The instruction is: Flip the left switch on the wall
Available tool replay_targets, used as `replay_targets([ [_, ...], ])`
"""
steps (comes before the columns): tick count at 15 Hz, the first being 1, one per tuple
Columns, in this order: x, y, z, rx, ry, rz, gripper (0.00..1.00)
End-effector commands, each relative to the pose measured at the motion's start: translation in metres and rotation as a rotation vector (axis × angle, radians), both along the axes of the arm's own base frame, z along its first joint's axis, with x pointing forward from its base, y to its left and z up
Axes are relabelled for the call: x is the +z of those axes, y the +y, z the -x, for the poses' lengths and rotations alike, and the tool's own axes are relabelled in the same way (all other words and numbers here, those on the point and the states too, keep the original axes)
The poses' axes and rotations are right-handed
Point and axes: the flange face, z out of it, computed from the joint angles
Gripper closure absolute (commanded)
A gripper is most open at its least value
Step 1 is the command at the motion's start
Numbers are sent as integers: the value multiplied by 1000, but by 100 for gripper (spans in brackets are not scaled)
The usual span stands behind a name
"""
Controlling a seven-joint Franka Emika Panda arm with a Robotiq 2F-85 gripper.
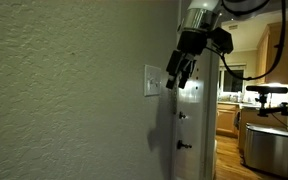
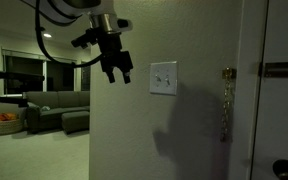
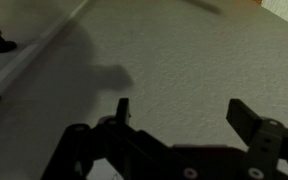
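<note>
A white wall plate [image 2: 164,77] sits on the rough pale greenish-beige wall [image 2: 174,140]; it also shows edge-on in an exterior view [image 1: 152,80]. The left switch [image 2: 159,77] is a tiny toggle on it, too small to read. My gripper [image 2: 117,72] hangs in front of the wall, left of the plate and apart from it; it shows close beside the plate in an exterior view [image 1: 176,78]. In the wrist view the gripper [image 3: 181,112] is open and empty, facing bare wall; the plate is partly in that view, at the bottom edge behind the gripper.
A white door [image 2: 284,100] [image 1: 192,120] with a metal chain latch [image 2: 226,100] stands right of the plate. The door edge with hardware shows behind the gripper. A sofa [image 2: 54,108] and a kitchen area [image 1: 269,110] lie beyond the wall.
</note>
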Motion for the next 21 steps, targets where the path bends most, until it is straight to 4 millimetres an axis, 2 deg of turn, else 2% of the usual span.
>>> replay_targets([
  [1,20,-12,-25,-21,-50,11,21],
  [9,56,-31,-51,-52,-162,-8,72],
  [10,56,-33,-54,-52,-175,-9,71],
  [13,54,-36,-64,-52,-207,-7,78],
  [14,52,-37,-67,-54,-211,-7,75],
  [18,48,-47,-77,-63,-227,9,79],
  [19,48,-50,-78,-68,-229,16,90],
  [21,50,-57,-78,-76,-237,28,95],
])
